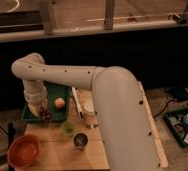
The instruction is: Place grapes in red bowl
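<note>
1. Grapes [46, 117]: dark lumpy cluster at front edge of green tray [57, 92], right under gripper [40, 112]. Hard to make out; I can't tell if they rest in tray or hang from claw.
2. Gripper: well above tray's front-left, mostly hidden by its own wrist. Claw's slightly open; can't tell if it's gripping.
3. Arm [112, 100]: big white link blocks table's [52, 152] right part.
4. Tray holds pale orange fruit [60, 102], near grapes.
5. Red bowl [23, 151]: table's front-left, well apart from grapes.
6. Green cup [68, 129] and metal cup [80, 140]: mid-table; contents unclear.
</note>
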Motion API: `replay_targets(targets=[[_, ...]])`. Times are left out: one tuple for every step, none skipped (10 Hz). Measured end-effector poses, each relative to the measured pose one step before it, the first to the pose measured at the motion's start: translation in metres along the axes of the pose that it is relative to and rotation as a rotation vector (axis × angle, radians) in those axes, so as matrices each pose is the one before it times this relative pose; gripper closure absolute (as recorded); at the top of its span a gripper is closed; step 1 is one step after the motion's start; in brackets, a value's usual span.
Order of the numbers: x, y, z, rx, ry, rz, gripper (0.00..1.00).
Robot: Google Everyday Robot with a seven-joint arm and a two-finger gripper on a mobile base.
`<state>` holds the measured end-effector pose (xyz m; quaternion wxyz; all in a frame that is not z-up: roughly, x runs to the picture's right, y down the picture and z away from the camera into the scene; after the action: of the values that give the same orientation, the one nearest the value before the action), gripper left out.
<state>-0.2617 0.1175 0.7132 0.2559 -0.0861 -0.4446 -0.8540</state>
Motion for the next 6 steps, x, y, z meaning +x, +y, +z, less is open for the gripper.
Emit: replay_targets(targets=[[0.00295,-0.00618,0.00119,0.00106,-0.01106,-0.00410,0.96],[0.00729,-0.01207,0.00131,0.00437,-0.00941,-0.00253,1.00],[0.00433,-0.00888,0.00098,0.00194,-0.00638,-0.00532,1.00],[0.00405,-0.01414,0.00215,0.00251,-0.01098,-0.00551,1.00],[0.00224,-0.00875,0.00098,0.00107,-0.00544,-0.00111,1.00],[0.00131,-0.00762,0.00099,-0.00006,-0.00447,0.00361,1.00]])
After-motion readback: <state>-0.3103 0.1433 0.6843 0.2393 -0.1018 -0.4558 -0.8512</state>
